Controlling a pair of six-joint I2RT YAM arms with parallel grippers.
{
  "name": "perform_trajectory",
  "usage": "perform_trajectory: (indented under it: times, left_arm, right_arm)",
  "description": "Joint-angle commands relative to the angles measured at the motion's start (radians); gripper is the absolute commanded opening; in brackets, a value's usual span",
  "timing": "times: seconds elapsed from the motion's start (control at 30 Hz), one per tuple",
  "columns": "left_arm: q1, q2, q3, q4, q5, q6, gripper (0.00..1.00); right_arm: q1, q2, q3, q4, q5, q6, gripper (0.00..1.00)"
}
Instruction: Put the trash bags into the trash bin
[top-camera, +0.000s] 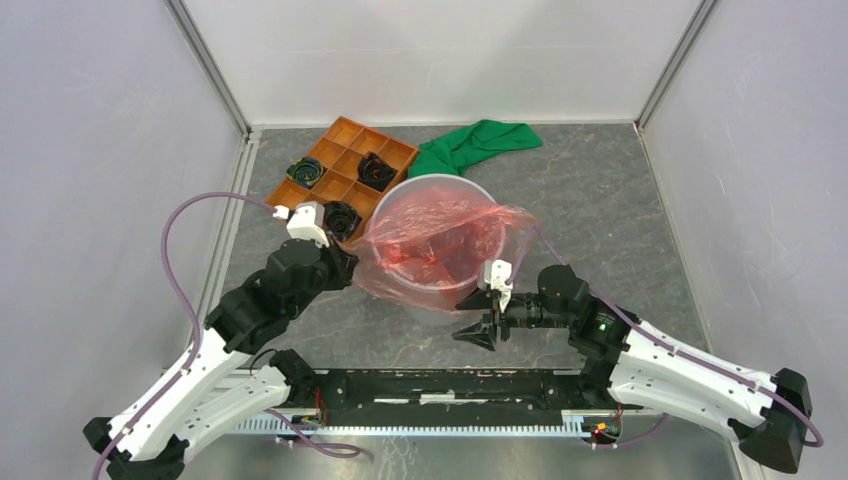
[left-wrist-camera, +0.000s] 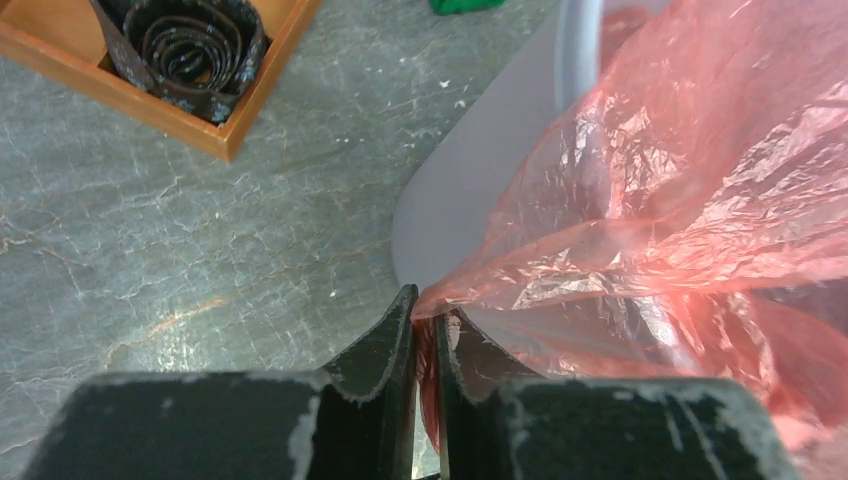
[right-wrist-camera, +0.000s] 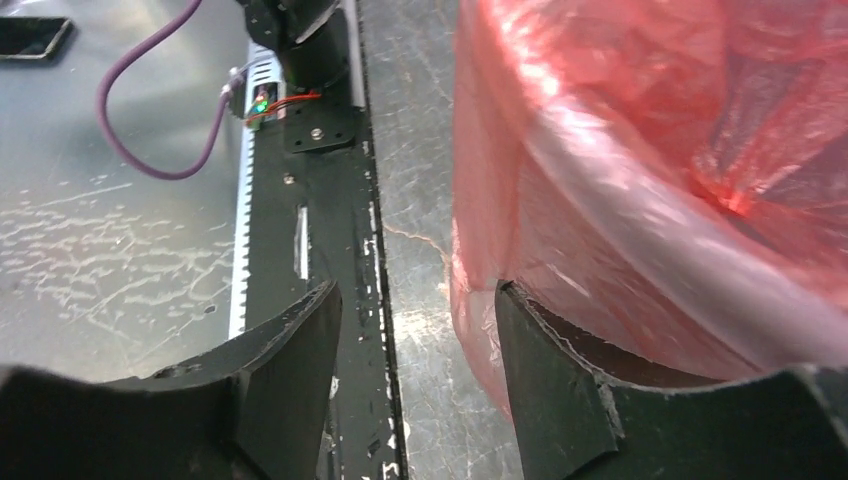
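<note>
The trash bin (top-camera: 440, 179) stands mid-table, a round whitish bucket. A large loose red-pink trash bag (top-camera: 440, 243) lies spread in it and drapes over its rim. My left gripper (top-camera: 352, 262) sits at the bin's left side. In the left wrist view that gripper (left-wrist-camera: 425, 302) is shut on a pinch of the bag's film (left-wrist-camera: 680, 190) beside the bin's wall (left-wrist-camera: 480, 170). My right gripper (top-camera: 478, 318) is at the bin's near side. In the right wrist view it (right-wrist-camera: 415, 292) stands open; the bag (right-wrist-camera: 620, 150) hangs over the rim (right-wrist-camera: 650, 235) against one finger (right-wrist-camera: 545, 360).
An orange compartment tray (top-camera: 350, 135) with black coils (top-camera: 305, 172) lies at the back left, close to the bin; its corner (left-wrist-camera: 235, 130) shows in the left wrist view. A green cloth (top-camera: 470, 145) lies behind the bin. The black arm-base rail (right-wrist-camera: 330, 200) runs along the near edge.
</note>
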Motion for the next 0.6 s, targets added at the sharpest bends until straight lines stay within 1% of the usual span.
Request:
perform_trajectory:
  times: [0.0,0.1,0.13,0.2,0.27,0.3,0.37,0.43,0.57]
  left_arm:
    - [0.001,-0.036,-0.054,0.134,-0.065,-0.056,0.17]
    - [0.001,-0.046,-0.053,0.146,-0.085,-0.042,0.18]
    - [0.001,-0.046,-0.050,0.146,-0.087,-0.035,0.19]
    - [0.001,-0.045,-0.041,0.144,-0.083,-0.027,0.23]
    - [0.001,-0.043,-0.033,0.137,-0.078,-0.023,0.26]
    - [0.001,-0.043,-0.025,0.130,-0.077,-0.024,0.27]
    - [0.001,-0.046,-0.017,0.118,-0.075,-0.025,0.30]
    - [0.001,-0.049,-0.009,0.108,-0.077,-0.021,0.37]
    - [0.001,-0.057,0.012,0.082,-0.104,-0.007,0.40]
  right_arm:
    - [0.005,-0.070,0.088,-0.101,0.106,0.011,0.68]
    - [0.006,-0.163,0.165,-0.280,0.160,-0.007,0.76]
    - [0.006,-0.191,0.199,-0.340,0.206,-0.009,0.78]
    - [0.006,-0.240,0.270,-0.441,0.321,-0.003,0.81]
    - [0.004,-0.261,0.347,-0.515,0.457,0.015,0.82]
    - [0.006,-0.260,0.385,-0.542,0.548,0.022,0.82]
    - [0.005,-0.249,0.437,-0.560,0.698,0.016,0.80]
    - [0.006,-0.226,0.461,-0.517,0.807,-0.025,0.80]
    - [0.005,-0.134,0.455,-0.342,0.829,-0.232,0.81]
